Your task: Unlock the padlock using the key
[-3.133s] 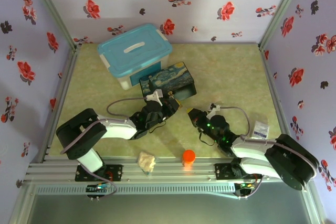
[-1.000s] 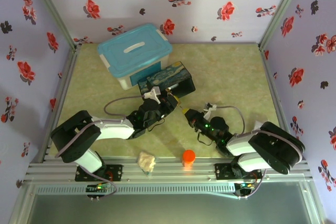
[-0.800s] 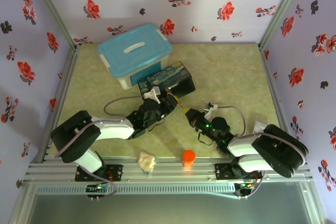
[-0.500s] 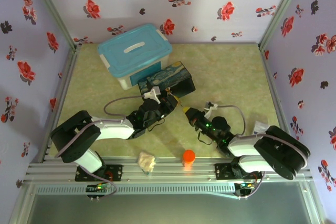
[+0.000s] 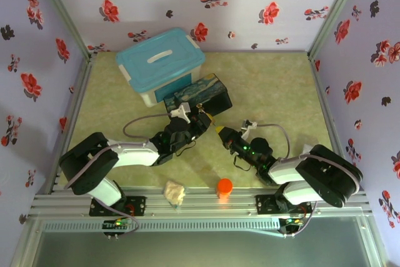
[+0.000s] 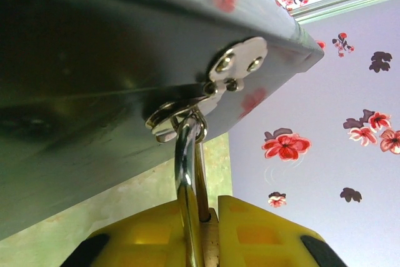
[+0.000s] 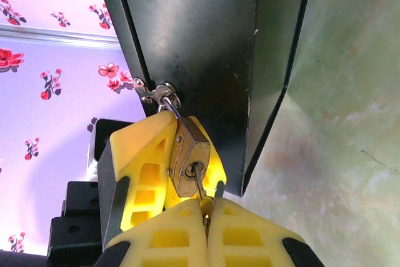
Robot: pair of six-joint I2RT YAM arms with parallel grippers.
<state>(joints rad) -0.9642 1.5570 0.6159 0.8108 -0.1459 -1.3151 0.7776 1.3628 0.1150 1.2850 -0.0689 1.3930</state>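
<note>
We log the dark-blue painted rectangular tin box (image 5: 200, 95) at mid-table. The left gripper (image 6: 209, 232), with yellow fingers, pinches the small brass padlock (image 7: 187, 157), whose silver shackle (image 6: 184, 173) hangs from the box's metal hasp (image 6: 234, 67). The right gripper (image 7: 209, 209) is pressed together on the thin dark metal key (image 7: 199, 184), which is seated in the keyhole.

A white bin with a blue lid (image 5: 160, 60) sits at the back left of the green surface (image 5: 269, 85). A painted tin (image 5: 200, 94) lies right against its front. At the near edge an orange cylinder (image 5: 224, 187) stands near a beige lump (image 5: 175, 192). Floral walls (image 5: 187, 4) close it in.
</note>
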